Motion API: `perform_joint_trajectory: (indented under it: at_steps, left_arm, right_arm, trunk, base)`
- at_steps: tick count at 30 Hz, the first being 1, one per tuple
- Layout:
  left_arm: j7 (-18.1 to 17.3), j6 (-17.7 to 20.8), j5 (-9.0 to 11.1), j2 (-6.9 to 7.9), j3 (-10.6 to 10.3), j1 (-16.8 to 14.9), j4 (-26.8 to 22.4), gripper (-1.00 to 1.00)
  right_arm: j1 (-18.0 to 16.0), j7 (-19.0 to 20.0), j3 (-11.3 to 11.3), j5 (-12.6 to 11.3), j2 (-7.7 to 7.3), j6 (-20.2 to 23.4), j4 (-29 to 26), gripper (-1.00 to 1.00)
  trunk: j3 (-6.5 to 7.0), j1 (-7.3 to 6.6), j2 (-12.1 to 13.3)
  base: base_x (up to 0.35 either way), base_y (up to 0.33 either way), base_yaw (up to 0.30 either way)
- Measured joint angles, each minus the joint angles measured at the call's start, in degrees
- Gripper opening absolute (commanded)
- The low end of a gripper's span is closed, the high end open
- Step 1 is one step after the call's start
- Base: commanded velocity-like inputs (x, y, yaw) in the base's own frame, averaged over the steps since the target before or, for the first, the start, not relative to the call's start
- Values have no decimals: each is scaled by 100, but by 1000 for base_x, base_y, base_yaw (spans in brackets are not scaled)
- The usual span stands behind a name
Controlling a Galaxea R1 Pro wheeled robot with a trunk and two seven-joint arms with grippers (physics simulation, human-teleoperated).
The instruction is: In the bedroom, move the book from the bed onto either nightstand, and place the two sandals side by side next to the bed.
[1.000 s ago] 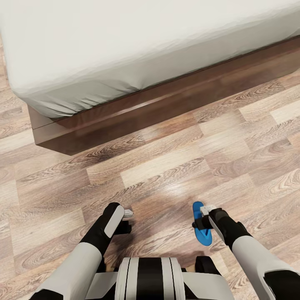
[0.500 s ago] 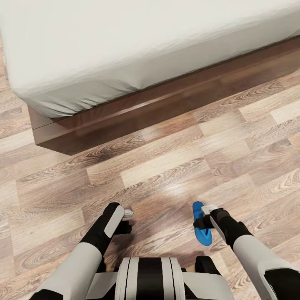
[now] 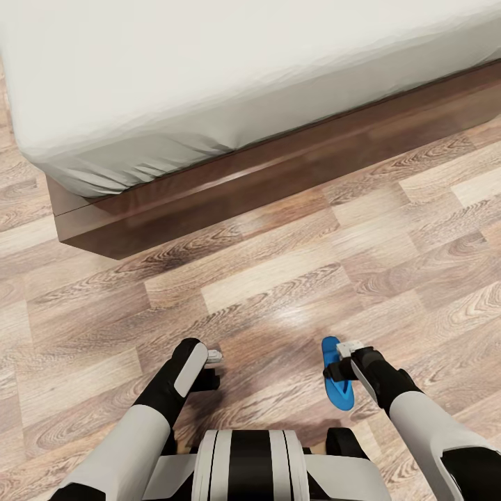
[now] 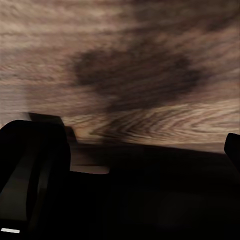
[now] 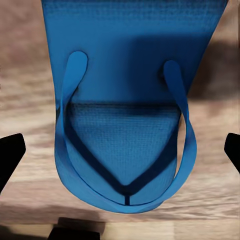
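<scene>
Right gripper (image 3: 339, 367) — jaws spread wide, one fingertip (image 5: 11, 150) either side of a blue flip-flop (image 3: 338, 387) lying on the wood-plank floor (image 3: 292, 278), well apart from the bed (image 3: 209, 83). Left gripper (image 3: 212, 369) — hovering over bare floor; opening cannot be determined.

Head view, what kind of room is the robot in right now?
Most likely a bedroom. A low bed with an off-white mattress on a dark wooden frame fills the far side, the floor is brown wood planks, and a blue sandal lies on it by the right gripper.
</scene>
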Motion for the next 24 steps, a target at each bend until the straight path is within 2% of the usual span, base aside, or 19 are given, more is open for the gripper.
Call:
perform_joint_trajectory:
  at_steps: [24]
  left_arm:
    - [-7,0,0,0,0,0,4,100]
  right_arm:
    - [-3,-12,-1,22,27,-37,-29,100]
  trunk:
    - [0,0,0]
  base:
    - [0,0,0]
